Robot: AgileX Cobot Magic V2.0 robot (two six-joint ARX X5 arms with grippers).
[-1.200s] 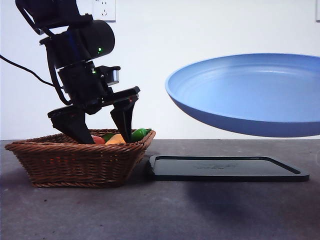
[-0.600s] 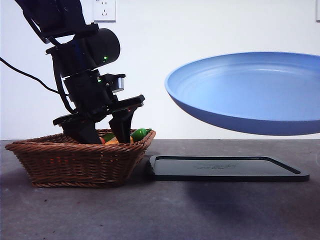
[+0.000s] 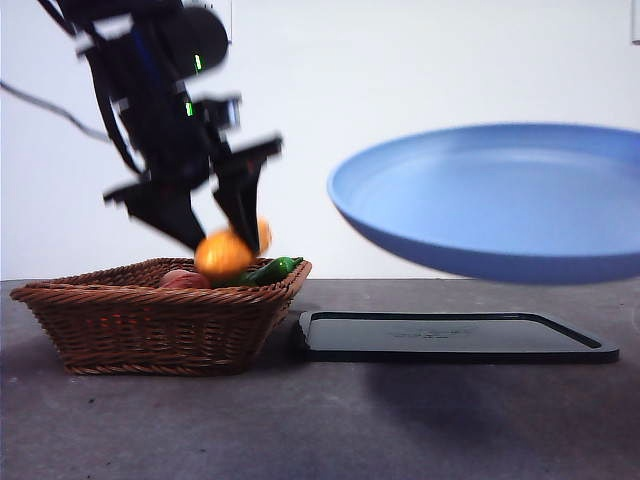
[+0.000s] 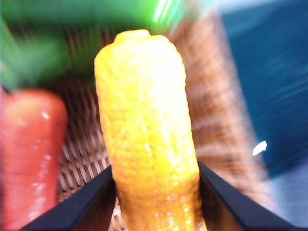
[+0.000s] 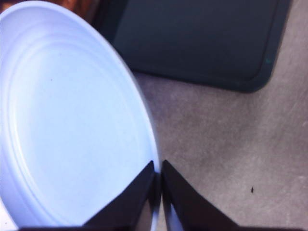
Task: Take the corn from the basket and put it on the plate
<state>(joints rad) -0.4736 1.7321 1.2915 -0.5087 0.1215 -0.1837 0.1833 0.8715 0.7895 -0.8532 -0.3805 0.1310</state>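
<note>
Table (image 3: pixel 300 420) | corn (image 3: pixel 225 252) now lifted above basket (image 3: pixel 150 325) | left end effector (image 3: pixel 215 240)

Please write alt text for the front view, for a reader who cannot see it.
The left gripper holds the orange-yellow corn just above the wicker basket, which still contains a reddish fruit and a green vegetable. To the right, a light-blue plate is held in the air above a flat black tray.
</note>
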